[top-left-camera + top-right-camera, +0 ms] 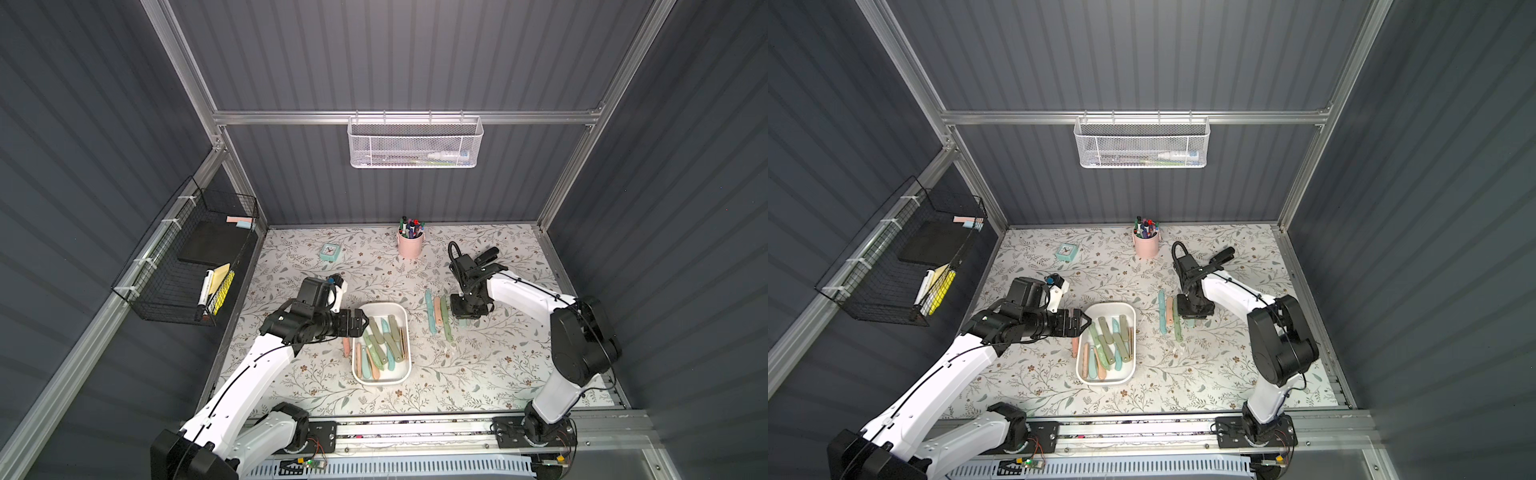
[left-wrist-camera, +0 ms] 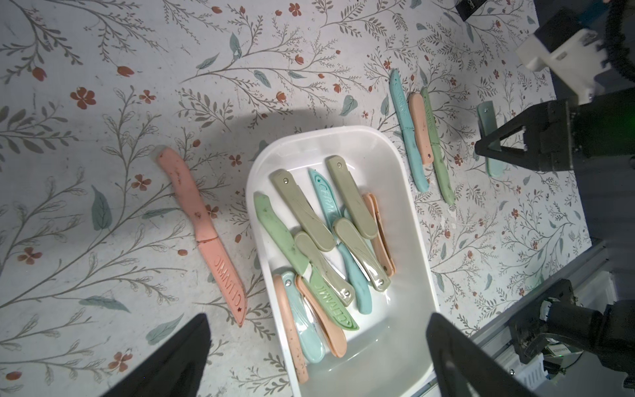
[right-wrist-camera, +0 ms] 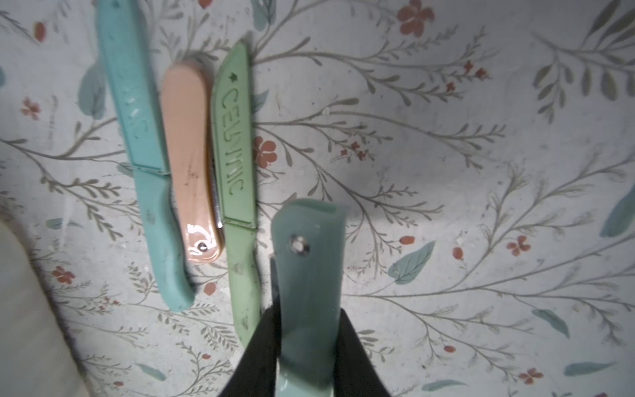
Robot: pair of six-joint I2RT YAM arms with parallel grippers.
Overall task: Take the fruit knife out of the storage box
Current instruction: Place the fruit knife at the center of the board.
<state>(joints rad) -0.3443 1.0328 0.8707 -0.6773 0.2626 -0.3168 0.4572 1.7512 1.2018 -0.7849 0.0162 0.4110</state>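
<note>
Left jaws agape | right jaws clamping fruit knife (image 3: 309, 275) | long axis front-to-back, rivet end rearward

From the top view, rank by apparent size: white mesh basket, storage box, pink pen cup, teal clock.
In a top view:
1. white mesh basket (hung higher, nearer the camera, so flattered)
2. storage box
3. pink pen cup
4. teal clock

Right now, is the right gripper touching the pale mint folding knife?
Touching. The right wrist view shows the right gripper shut on the pale mint folding knife, its jaws pressed against both sides of the handle.
</note>
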